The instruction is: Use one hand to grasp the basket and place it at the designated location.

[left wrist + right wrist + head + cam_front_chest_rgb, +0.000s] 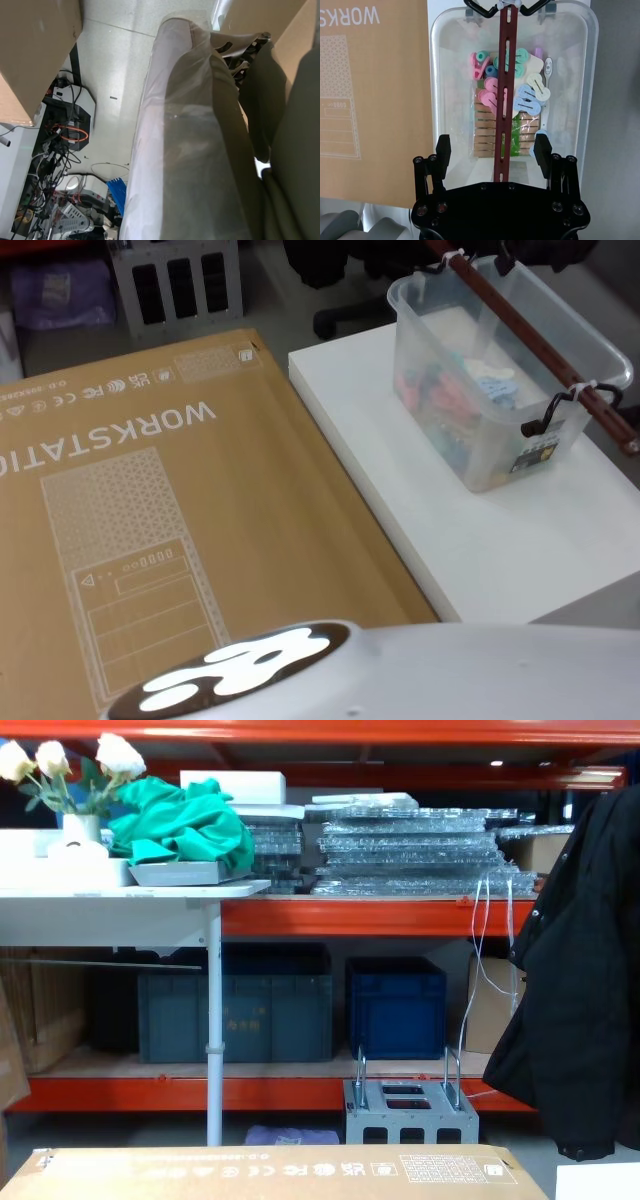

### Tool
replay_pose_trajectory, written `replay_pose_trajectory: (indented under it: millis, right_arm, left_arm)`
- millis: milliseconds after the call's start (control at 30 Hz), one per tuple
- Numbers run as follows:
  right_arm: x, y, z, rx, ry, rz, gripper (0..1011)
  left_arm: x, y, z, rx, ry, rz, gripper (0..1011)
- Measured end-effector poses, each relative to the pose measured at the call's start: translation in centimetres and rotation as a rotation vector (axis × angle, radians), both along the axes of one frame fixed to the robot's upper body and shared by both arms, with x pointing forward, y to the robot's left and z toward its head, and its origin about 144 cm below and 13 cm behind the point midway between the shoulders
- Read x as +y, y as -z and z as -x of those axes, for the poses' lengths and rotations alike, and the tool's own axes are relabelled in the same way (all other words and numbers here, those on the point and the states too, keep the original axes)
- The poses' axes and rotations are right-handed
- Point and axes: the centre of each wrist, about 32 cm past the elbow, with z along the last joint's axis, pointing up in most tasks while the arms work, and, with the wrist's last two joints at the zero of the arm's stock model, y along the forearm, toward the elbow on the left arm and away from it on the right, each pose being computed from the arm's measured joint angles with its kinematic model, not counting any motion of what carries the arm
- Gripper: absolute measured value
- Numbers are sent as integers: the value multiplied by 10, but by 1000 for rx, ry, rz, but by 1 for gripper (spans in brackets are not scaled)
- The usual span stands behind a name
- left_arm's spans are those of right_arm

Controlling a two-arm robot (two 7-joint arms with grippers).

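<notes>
While our right gripper (493, 147) hovered over the clear basket (435, 65), we saw its fingers spread wide, the dark red handle (506, 75) lined up between them, gripping nothing

Below the right gripper (492, 150), a white tabletop (500, 540). Left of the gripper, just beside that top's edge, a big flat cardboard box (180, 530) printed WORKSTATION. Farther ahead, a black office-chair base (340, 320) and a grey slotted metal crate (410, 1110). Beyond, orange steel racking (400, 915): stacks of bubble wrap (420, 850) on the upper shelf, a blue crate (397, 995) and a dark grey crate (235, 1005) lower down. Left of these, a white table (120, 900) bearing a vase of white flowers (80, 780) and a green cloth (185, 820). At the right, a hanging black coat (580, 1000). In the left wrist view, pale speckled floor (115, 65) with tangled cables (65, 135).
</notes>
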Motion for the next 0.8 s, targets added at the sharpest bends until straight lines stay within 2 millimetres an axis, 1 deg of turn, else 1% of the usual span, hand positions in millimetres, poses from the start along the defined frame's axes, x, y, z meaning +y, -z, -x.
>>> replay_pose_trajectory:
  millis: [800]
  right_arm:
    - [0, 0, 0, 0, 0, 0, 1001]
  left_arm:
    - [0, 0, 0, 0, 0, 0, 0]
